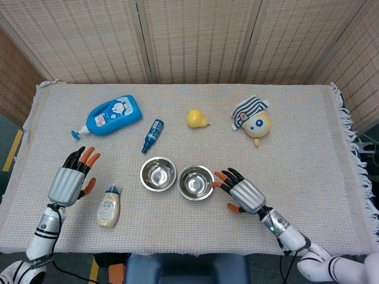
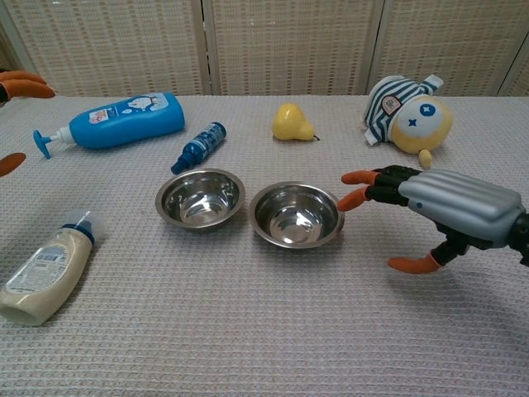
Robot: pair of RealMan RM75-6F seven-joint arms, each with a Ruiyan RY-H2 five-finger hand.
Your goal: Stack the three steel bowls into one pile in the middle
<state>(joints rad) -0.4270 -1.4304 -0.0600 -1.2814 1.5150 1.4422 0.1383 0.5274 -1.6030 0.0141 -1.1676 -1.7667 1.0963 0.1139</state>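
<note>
Two steel bowls stand side by side, rims almost touching, in the middle of the table: the left bowl (image 1: 158,174) (image 2: 200,198) and the right bowl (image 1: 196,182) (image 2: 297,214). I cannot tell whether another bowl is nested inside either of them. My right hand (image 1: 244,193) (image 2: 450,207) is open, fingers spread, with its fingertips (image 2: 357,177) just at the right bowl's right rim. My left hand (image 1: 71,181) is open far to the left, holding nothing; the chest view shows only its fingertips (image 2: 21,83) at the frame edge.
A cream squeeze bottle (image 1: 108,207) (image 2: 41,269) lies near my left hand. At the back lie a blue pump bottle (image 1: 109,116), a small blue bottle (image 1: 153,135), a yellow pear (image 1: 196,118) and a striped plush toy (image 1: 253,121).
</note>
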